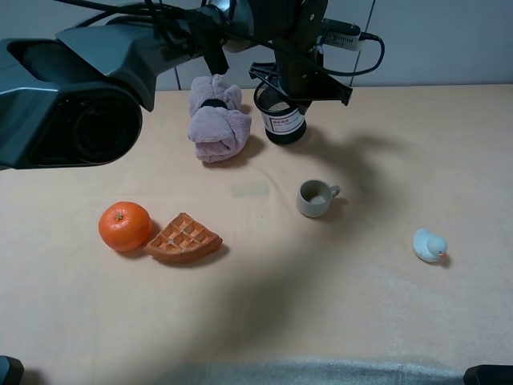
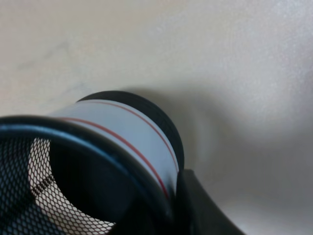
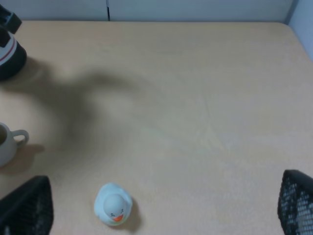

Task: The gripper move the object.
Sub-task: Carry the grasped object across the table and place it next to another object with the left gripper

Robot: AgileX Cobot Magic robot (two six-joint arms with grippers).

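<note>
The black wire-mesh pen cup [image 1: 284,120] with a white, red-marked label stands at the back middle of the table, and also shows in the right wrist view [image 3: 9,54]. My left gripper [image 1: 298,80] reaches across from the left and sits on the cup's rim. In the left wrist view the cup [image 2: 122,132] takes up the lower left of the frame, and one dark finger [image 2: 200,210] presses against its outer wall. The other finger is hidden. My right gripper [image 3: 161,215] is open and empty, hanging above the table near the duck.
A grey-beige mug [image 1: 314,198] stands in front of the cup. A pink towel [image 1: 216,120] lies to the cup's left. An orange [image 1: 124,225] and a waffle piece [image 1: 183,238] lie front left. A small duck [image 1: 429,245] sits at the right.
</note>
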